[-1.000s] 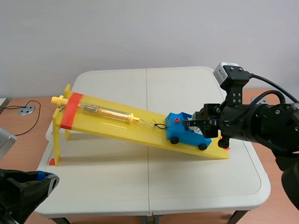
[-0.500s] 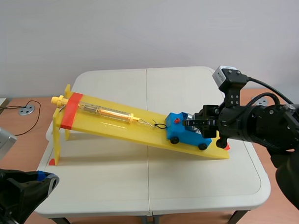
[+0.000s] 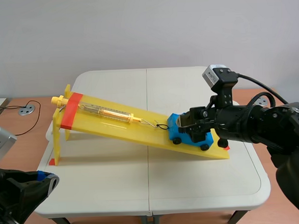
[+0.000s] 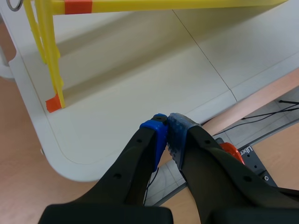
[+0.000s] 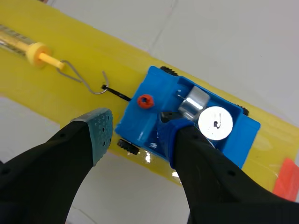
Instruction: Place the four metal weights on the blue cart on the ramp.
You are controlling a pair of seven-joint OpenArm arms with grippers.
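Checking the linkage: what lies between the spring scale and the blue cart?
A wire hook, then a short black tie reaching the blue cart; clearest in the right wrist view.

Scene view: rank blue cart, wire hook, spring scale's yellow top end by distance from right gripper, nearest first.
1. blue plastic cart, at the right gripper, low on the yellow ramp.
2. thin metal wire hook, just uphill of the cart.
3. yellow top end of the clear spring scale, at the ramp's top.
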